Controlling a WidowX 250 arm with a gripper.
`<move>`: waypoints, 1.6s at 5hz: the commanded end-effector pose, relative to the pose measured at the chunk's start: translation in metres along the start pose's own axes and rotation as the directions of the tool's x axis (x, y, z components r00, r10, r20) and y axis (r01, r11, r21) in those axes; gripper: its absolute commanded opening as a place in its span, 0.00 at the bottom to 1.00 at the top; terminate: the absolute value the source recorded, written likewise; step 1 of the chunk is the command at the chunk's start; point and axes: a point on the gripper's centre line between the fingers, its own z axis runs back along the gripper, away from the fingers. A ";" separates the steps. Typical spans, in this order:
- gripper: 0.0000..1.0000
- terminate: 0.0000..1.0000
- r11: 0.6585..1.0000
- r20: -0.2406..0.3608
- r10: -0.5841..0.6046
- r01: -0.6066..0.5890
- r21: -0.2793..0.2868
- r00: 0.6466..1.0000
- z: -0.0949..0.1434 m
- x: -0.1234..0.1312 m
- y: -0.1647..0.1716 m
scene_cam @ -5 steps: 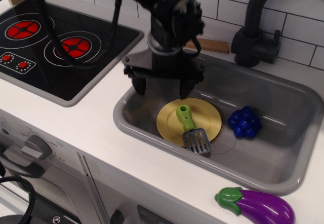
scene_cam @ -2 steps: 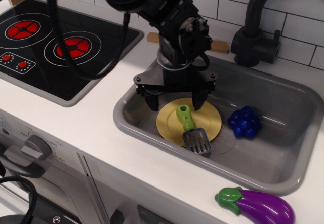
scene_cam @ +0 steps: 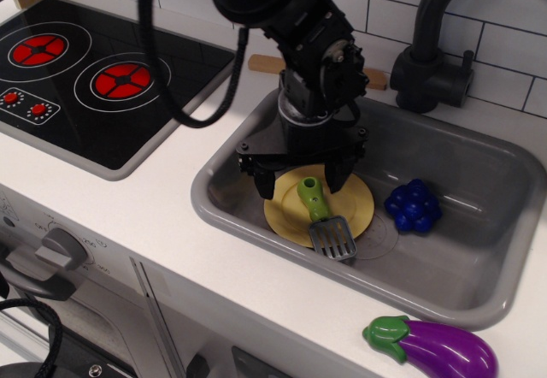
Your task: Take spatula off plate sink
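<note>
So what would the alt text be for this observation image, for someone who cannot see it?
A black robot pincer, open, hangs over a green-handled spatula lying on a yellow plate in a grey toy sink. Toy grapes sit beside the plate; a toy eggplant lies on the counter.
</note>
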 end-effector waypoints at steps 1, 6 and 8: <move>1.00 0.00 1.000 -0.007 0.030 -0.030 0.009 1.000 -0.001 0.005 -0.008; 0.00 0.00 0.998 0.106 -0.024 0.018 0.056 0.994 0.027 0.017 0.001; 0.00 0.00 0.992 0.090 -0.123 0.124 -0.006 0.988 0.059 0.005 -0.015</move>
